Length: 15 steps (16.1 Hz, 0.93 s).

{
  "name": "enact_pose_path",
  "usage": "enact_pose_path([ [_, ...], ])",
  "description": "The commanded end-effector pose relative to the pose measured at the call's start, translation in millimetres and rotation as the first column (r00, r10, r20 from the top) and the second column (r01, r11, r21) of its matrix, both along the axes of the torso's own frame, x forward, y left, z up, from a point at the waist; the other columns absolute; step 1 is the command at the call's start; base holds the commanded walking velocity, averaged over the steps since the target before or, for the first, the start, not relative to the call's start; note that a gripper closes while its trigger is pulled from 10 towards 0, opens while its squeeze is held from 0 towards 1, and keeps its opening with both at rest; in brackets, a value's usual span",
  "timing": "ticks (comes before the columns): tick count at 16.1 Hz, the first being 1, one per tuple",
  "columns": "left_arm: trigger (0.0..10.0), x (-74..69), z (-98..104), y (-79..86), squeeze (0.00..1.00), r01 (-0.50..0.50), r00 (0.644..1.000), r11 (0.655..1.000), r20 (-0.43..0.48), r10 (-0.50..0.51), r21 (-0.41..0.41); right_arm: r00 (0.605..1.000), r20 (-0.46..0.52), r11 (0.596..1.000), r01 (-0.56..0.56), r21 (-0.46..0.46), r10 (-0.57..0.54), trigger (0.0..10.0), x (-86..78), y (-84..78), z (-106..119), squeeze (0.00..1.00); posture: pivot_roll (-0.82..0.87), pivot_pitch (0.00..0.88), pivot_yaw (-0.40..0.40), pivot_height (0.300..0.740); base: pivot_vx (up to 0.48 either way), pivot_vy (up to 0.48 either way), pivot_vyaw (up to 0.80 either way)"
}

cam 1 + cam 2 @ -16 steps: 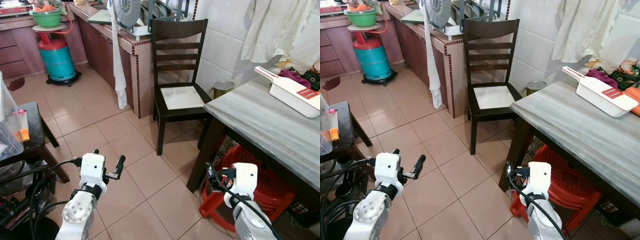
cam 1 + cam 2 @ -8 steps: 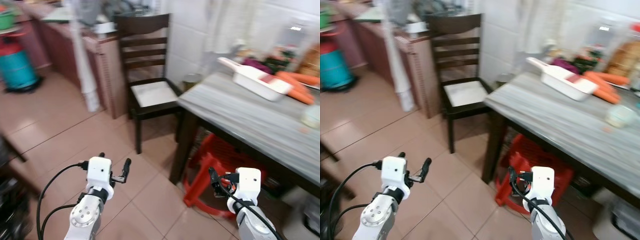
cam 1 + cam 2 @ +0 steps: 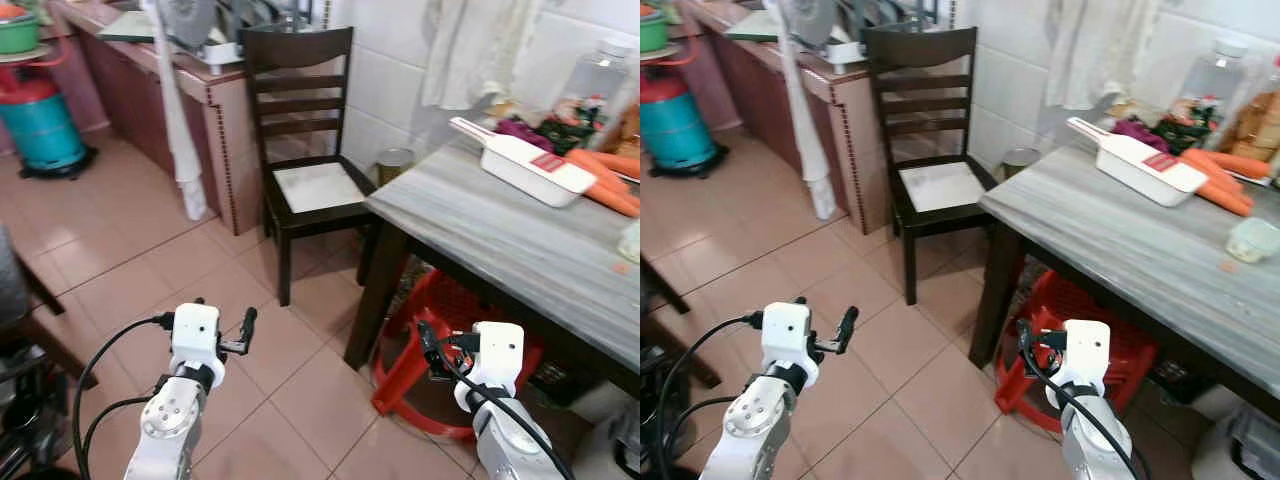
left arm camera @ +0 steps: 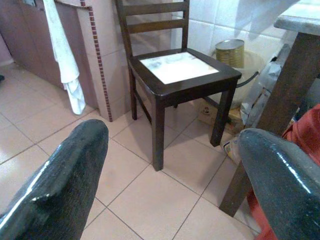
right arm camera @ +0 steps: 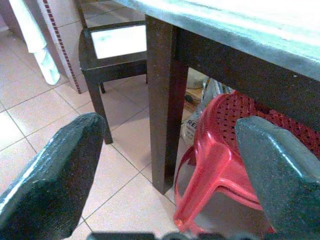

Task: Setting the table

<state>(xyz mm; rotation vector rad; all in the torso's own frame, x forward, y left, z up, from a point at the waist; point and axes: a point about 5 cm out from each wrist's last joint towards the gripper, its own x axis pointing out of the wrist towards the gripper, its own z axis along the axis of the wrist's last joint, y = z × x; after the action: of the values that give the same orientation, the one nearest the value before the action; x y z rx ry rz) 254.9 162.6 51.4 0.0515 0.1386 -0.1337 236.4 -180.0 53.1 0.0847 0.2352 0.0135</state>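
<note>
Beside the grey marble-grained table (image 3: 500, 235), at its near corner, both grippers are held at about table-top height over the pinkish tiled floor (image 3: 130, 270), empty and with fingers spread apart. The left gripper (image 3: 235, 335) is seen well clear of the table, out over bare tiles; the right gripper (image 3: 432, 355) is seen just before the table's dark wooden leg (image 5: 162, 100). On the far part of the tabletop a long white rectangular container with a red label (image 3: 530, 168) is laid, with orange carrots (image 3: 1220, 180) just beyond it and a small pale bowl (image 3: 1252, 238) nearer the table's front edge. A clear bottle (image 3: 1215, 75) is stood behind these, against the white tiled wall. Under the table a red perforated plastic stool (image 5: 225, 150) is disclosed most fully by the right wrist view, where its curved leg and mesh-like side are resolved. A dark slat-backed wooden chair (image 4: 175, 70) with a pale square seat is placed off the table's end; in the left wrist view a metal tin (image 4: 230, 50) is shown between chair and table, raised off the floor. Farther from the table, a white cloth (image 3: 178, 130) is hung from a tiled counter, and a teal gas cylinder (image 3: 40, 115) is stood beyond it
</note>
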Motion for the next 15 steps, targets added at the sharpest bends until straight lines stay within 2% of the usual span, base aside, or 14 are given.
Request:
enact_pose_path([
  [1, 10.0, 1.4, 1, -0.1, 0.00, -0.002, 1.000, 1.000, -0.002, 0.002, 0.001, 1.000, -0.014, 1.000, 0.021, 0.000, -0.021, 10.0, -0.9, -4.5, -2, 0.00, 0.05, 0.000, -0.058, 0.740, -0.255, 0.000, 0.00],
  [5, 10.0, 2.7, 0, 3.3, 0.00, -0.010, 1.000, 1.000, -0.006, 0.010, 0.009, 1.000, -0.015, 1.000, 0.003, 0.028, -0.003, 10.0, -2.2, 1.2, -2, 0.00, 0.05, 0.000, -0.052, 0.740, -0.265, 0.000, 0.00],
  [13, 10.0, 7.2, 3, -0.3, 0.00, -0.005, 1.000, 1.000, 0.004, 0.005, -0.004, 0.999, 0.022, 1.000, 0.022, 0.017, -0.023, 10.0, 3.8, -5.0, 4, 0.00, 0.04, 0.000, -0.043, 0.740, -0.293, 0.000, 0.00],
  [15, 10.0, 11.6, 6, -2.5, 0.00, 0.003, 1.000, 1.000, 0.011, -0.003, -0.006, 0.998, 0.016, 0.998, 0.055, 0.004, -0.056, 10.0, 6.5, -7.9, 5, 0.00, 0.04, 0.000, -0.038, 0.740, -0.330, 0.000, 0.00],
])
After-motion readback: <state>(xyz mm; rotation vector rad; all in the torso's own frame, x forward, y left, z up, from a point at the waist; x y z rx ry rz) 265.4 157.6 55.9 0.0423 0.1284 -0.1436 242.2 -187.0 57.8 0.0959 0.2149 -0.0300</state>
